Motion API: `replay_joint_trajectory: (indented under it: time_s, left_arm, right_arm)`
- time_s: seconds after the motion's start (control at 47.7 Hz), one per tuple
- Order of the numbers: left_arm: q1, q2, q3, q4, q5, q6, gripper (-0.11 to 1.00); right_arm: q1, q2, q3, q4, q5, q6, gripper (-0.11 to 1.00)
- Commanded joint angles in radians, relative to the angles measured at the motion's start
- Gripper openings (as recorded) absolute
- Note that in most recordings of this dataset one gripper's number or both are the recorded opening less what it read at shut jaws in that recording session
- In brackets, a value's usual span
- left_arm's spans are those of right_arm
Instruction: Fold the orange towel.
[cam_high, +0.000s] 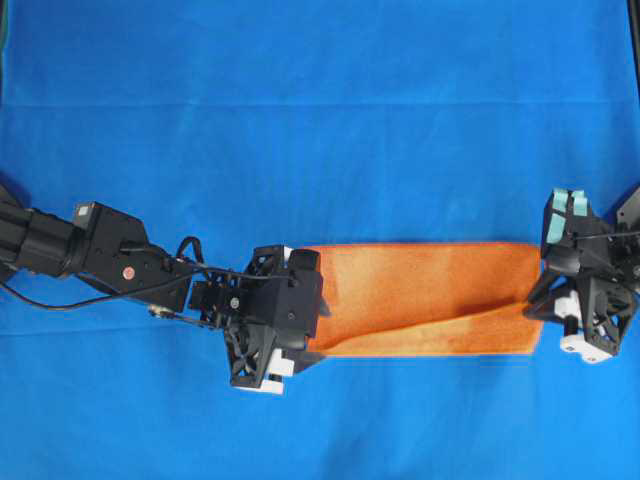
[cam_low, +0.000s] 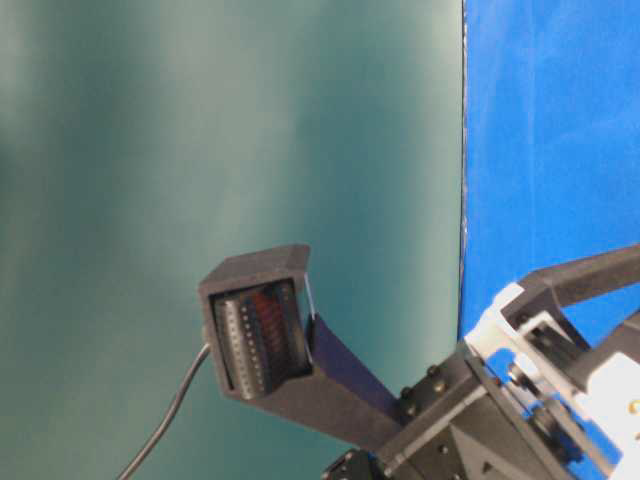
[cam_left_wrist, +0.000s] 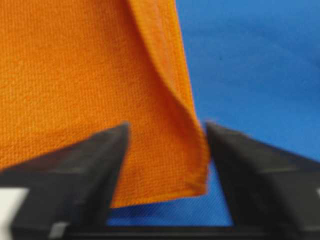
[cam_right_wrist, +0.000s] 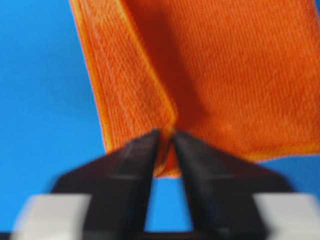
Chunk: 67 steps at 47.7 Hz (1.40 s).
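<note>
Overhead exterior view: the orange towel (cam_high: 425, 298) lies as a folded strip across the centre right of the blue cloth (cam_high: 300, 100). The left gripper (cam_left_wrist: 167, 135) stands released, its jaws spread on either side of a lifted corner. The right gripper (cam_right_wrist: 166, 137) appears pinched on the towel's edge. If the right one pulls alone, the fold could drag open or skew.

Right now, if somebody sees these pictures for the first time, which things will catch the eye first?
The orange towel stands out first: a bright, folded strip lying in the middle of the blue cloth. Next come the two black grippers at its ends: the left gripper has open jaws around one corner, and the right gripper has jaws nearly together at a raised fold of the opposite end.
</note>
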<state>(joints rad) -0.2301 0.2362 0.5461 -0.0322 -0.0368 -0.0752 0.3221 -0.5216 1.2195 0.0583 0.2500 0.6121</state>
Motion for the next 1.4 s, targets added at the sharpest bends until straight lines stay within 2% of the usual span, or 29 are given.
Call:
replay_joint_trajectory:
  time_s: [0.0,0.042,0.105,0.252,0.398,0.503,0.755,0.922,1.069,1.216,1.383]
  left_arm:
    - [0.000,-0.040,-0.021,0.000,0.006,0.005,0.71]
    - [0.003,-0.054,-0.021,0.002,0.014,0.014,0.79]
    - [0.006,-0.078,-0.021,0.002,0.031,0.020,0.78]
    - [0.043,-0.140,-0.008,0.003,0.064,0.021,0.70]
    - [0.101,-0.149,0.009,0.003,0.069,0.021,0.69]
    - [0.137,-0.149,0.011,0.002,0.069,0.021,0.69]
    - [0.149,-0.104,0.006,0.003,0.069,0.020,0.69]
    - [0.164,-0.054,0.006,0.003,0.063,0.020,0.69]
    - [0.190,0.000,0.011,0.003,0.058,0.020,0.69]
    - [0.196,0.032,0.011,0.003,0.057,0.018,0.69]
    - [0.196,0.029,0.018,0.003,0.063,0.011,0.69]
  right_arm:
    - [0.005,-0.020,-0.029,-0.005,0.014,-0.006,0.44]
    - [0.005,-0.032,-0.037,-0.014,0.031,-0.011,0.55]
    - [0.005,-0.063,-0.048,-0.032,0.066,-0.012,0.66]
    - [-0.012,-0.164,-0.067,-0.124,0.153,-0.003,0.61]
    - [-0.103,-0.229,-0.063,-0.213,0.219,0.002,0.62]
    - [-0.163,-0.221,-0.061,-0.247,0.252,0.002,0.62]
    - [-0.206,-0.098,-0.051,-0.272,0.241,0.002,0.62]
    - [-0.249,0.011,-0.034,-0.276,0.183,0.002,0.62]
    - [-0.253,0.080,-0.023,-0.276,0.123,0.002,0.62]
    - [-0.253,0.114,-0.014,-0.273,0.061,0.002,0.62]
    - [-0.253,0.123,-0.009,-0.273,0.043,0.002,0.61]
